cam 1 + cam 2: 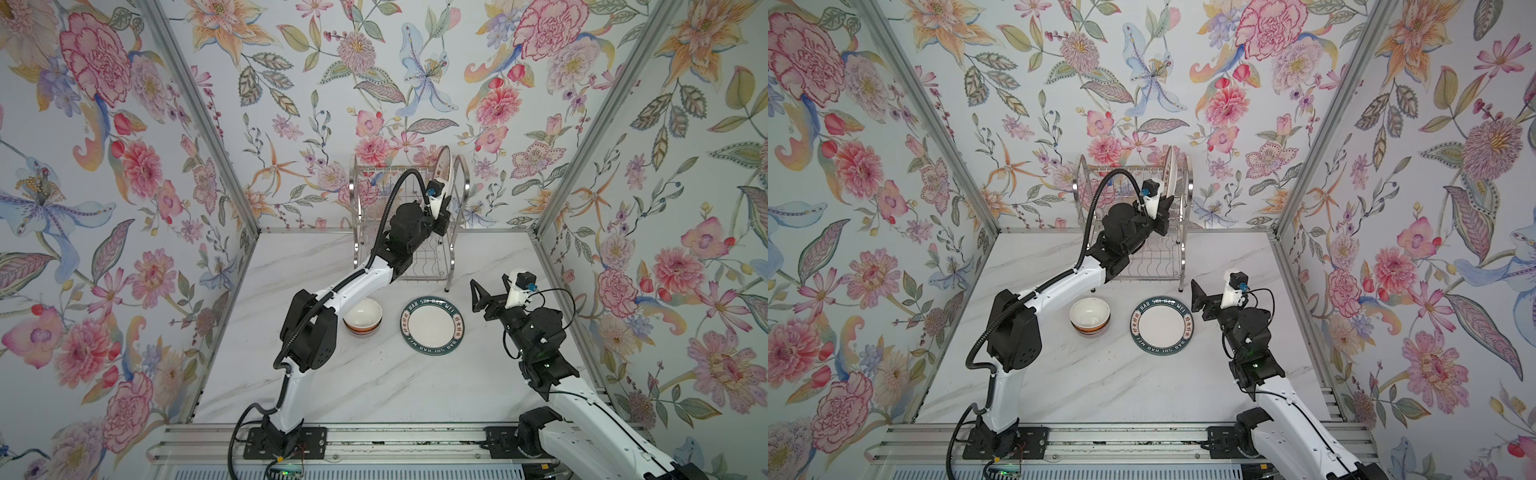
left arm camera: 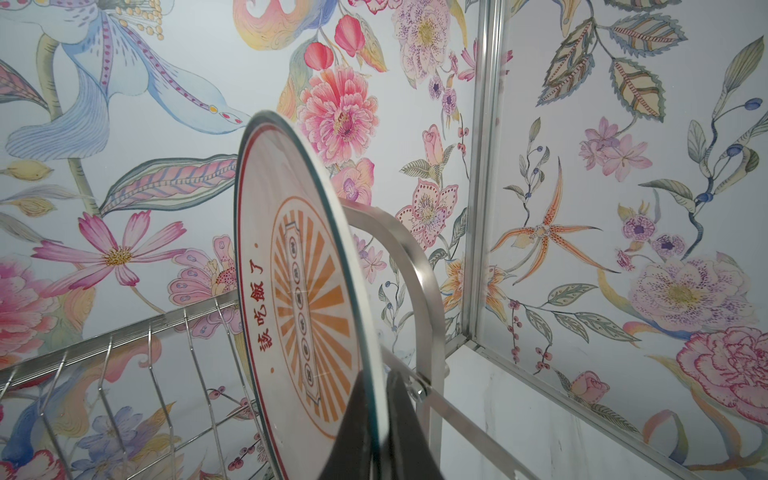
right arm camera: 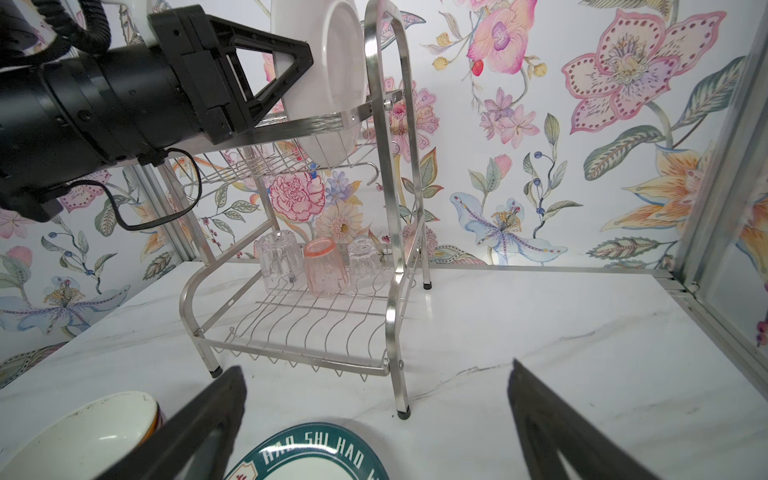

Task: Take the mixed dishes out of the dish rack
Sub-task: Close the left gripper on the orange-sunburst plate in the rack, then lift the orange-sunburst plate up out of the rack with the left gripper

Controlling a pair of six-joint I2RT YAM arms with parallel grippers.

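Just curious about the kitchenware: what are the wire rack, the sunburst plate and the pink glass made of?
The dish rack looks like polished steel: silvery wires and brushed strips with glints. The sunburst plate seems glazed ceramic, possibly melamine: opaque, glossy, printed. The pink glass looks like tinted glass or clear plastic: see-through, shiny.

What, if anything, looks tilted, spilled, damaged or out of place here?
Nothing stands out. The sunburst plate stands on edge in the rack, pinched by the left end effector; three glasses sit upside down on its lower tier. Nothing is spilled or broken.
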